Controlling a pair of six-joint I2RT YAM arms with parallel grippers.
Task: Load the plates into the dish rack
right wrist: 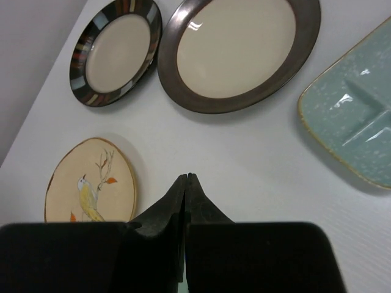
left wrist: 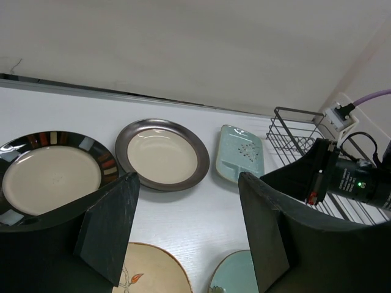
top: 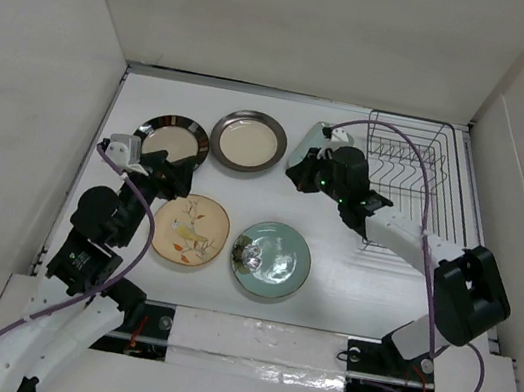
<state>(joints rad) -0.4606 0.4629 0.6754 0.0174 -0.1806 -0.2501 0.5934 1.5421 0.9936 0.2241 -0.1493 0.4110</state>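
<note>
Left gripper [left wrist: 186, 238]: jaws part open, nothing between them, hovering above the table at the near edge of the striped-rim plate [top: 172, 140], with the floral plate [top: 191, 229] just on its near side. Both are left-arm reach. Next right: dark-rim plate [top: 248, 140] at the back, celadon plate [top: 271, 259] at the front, both flat on the table [top: 325, 299], roughly mid-span between the arms. Squarish pale green plate [left wrist: 240, 152] lies flat between the dark-rim plate and the dish rack [top: 413, 177], close to the rack's left side, long axis running front to back, i.e. roughly parallel to that side. Right gripper [right wrist: 186, 180]: fingers pressed fully together, holding nothing, tips over bare table. In the right wrist view the squarish plate sits off to the right of the tips and the dark-rim plate is straight ahead. Rack is at the back right and no plate shows in it, so loading looks not yet started. Judgement: the right arm is clearly nearer both the squarish plate and the rack, so that's the natural first pick. It needs to open, shift toward the plate's rim and take an edge grip, since the plate lies flat. Rim clearance off the table can't be judged from these views.
</note>
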